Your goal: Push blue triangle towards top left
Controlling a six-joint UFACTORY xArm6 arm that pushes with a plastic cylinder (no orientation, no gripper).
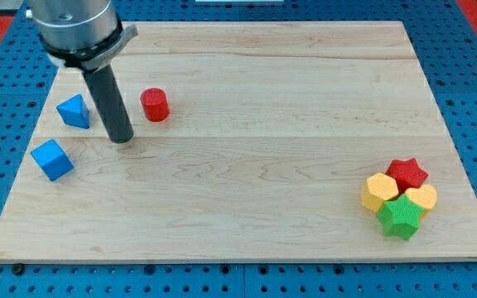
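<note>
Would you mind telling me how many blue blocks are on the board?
2: the blue triangle left of my tip, the blue cube below it. None appears hidden.

So my tip (121, 138) sat down on the wooden board (272, 149), squeezed between the blue triangle (74, 111) just to the view's left and the red cylinder (154, 105) just to the right, touching neither. A blue cube (52, 159) blocked the lower-left edge, near the triangle. Above the triangle, toward the top-left corner, nothing stood in the way. The only other clutter was way off at the lower right: red star (407, 173), two yellow blocks (380, 191), green star (401, 217), all bunched together and touching.
</note>
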